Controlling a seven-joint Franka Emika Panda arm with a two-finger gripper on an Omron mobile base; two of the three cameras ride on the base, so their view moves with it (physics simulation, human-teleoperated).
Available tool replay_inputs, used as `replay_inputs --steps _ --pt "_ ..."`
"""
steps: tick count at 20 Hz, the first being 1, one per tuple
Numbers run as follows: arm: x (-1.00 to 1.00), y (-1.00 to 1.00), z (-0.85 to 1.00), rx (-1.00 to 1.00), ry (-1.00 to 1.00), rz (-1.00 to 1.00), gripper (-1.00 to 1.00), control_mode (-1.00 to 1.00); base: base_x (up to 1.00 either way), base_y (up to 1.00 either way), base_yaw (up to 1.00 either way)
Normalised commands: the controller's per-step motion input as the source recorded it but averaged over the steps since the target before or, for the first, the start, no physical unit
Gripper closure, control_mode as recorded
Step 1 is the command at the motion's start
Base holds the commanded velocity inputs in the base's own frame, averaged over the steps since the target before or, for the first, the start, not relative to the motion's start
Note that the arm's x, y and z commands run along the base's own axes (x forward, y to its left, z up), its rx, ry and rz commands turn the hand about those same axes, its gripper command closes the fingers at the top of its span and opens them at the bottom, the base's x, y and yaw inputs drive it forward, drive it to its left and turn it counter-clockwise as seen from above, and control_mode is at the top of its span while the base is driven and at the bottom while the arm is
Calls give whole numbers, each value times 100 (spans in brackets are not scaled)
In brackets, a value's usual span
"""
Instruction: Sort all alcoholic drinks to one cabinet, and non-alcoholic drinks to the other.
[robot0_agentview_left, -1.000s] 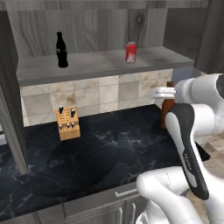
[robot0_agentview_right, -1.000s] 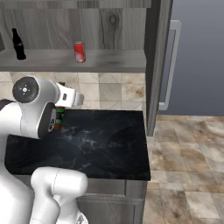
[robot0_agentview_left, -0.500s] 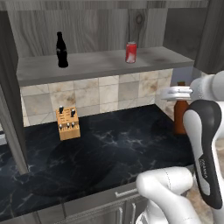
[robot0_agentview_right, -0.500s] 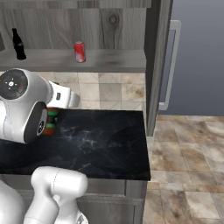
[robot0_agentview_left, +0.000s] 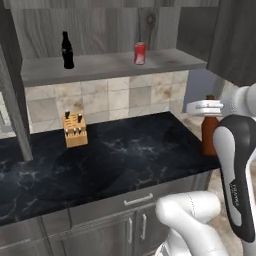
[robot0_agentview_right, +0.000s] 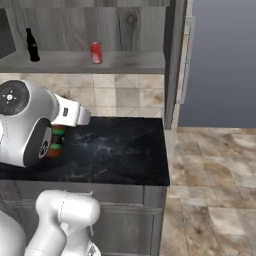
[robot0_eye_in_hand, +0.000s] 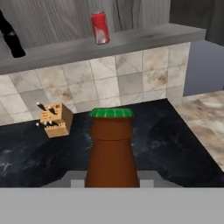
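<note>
End effector (robot0_agentview_left: 209, 107) pinches brown bottle (robot0_eye_in_hand: 111, 151) above tabletop (robot0_agentview_left: 125, 155) edge; cola (robot0_agentview_left: 67, 50) and can (robot0_agentview_left: 140, 53) on shelf (robot0_agentview_left: 110, 65).

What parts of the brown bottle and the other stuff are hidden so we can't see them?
- Brown bottle: in the hand view its lower part is hidden behind the grey gripper body; in the right base view the white arm covers most of it.
- Gripper: its fingertips sit on either side of the bottle neck.
- Red can: label too small to read.
</note>
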Motion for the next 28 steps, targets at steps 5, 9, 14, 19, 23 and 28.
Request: replay_inputs --steps 5,9,14,19,23,28 --pt "0 0 0 0 0 0 100 100 -100 -1 0" --pt "0 0 0 0 0 0 100 100 -100 19 0" --pt "0 0 0 0 0 0 100 100 -96 85 0" --pt "0 0 0 0 0 0 100 100 -57 100 0" --pt "0 0 0 0 0 0 100 100 -38 100 0" --pt "0 0 0 0 0 0 100 100 -23 100 -2"
